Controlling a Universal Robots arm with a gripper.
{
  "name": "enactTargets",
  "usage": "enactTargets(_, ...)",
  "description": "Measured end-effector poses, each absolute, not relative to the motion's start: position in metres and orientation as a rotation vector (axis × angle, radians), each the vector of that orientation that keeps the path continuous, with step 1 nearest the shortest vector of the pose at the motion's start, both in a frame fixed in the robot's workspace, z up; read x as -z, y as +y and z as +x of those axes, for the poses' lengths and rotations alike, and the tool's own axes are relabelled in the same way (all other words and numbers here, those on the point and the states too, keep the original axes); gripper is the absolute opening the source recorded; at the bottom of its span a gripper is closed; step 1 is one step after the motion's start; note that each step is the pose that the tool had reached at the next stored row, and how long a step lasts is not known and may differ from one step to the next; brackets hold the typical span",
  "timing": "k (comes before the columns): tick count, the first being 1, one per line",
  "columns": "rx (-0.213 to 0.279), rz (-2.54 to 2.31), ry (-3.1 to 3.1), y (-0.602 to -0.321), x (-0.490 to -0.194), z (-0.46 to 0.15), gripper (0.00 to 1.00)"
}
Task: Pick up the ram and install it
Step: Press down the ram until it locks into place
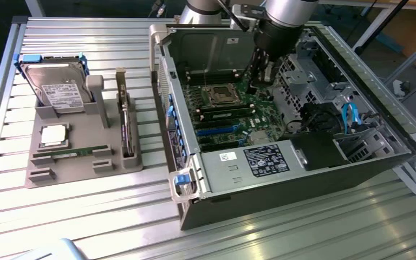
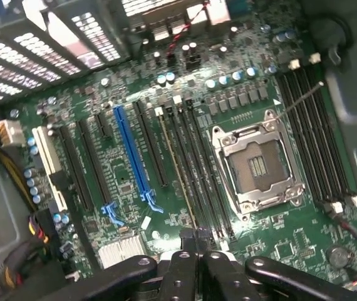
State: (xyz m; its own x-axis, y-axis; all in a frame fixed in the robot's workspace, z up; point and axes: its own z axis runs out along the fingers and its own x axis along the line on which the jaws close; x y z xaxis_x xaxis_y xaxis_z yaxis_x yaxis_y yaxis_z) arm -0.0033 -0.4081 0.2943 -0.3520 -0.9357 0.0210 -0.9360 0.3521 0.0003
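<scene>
— One ram stick [image 2: 177, 168] sits edge-up in the motherboard [image 2: 128, 188] slot beside the CPU socket [image 2: 258, 164], right?
— Yes. I see my gripper [image 2: 198, 246] directly over its end, fingers together, inside the computer case [image 1: 287, 179].

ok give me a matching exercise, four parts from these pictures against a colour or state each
Things:
1 hard drive
2 processor chip
3 ram stick
4 cpu socket

Descriptions:
a green, standing on its long edge in the grey holder
b empty, on the motherboard
c silver square, lying flat
d standing on edge, blue rails at its sides

Pairs: 1-d, 2-c, 3-a, 4-b
</scene>
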Motion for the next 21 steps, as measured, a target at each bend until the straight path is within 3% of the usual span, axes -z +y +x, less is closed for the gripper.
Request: enactTargets(21,-0.022,1.070,-2.928,-0.4081,-0.2935,-0.0033,0.10)
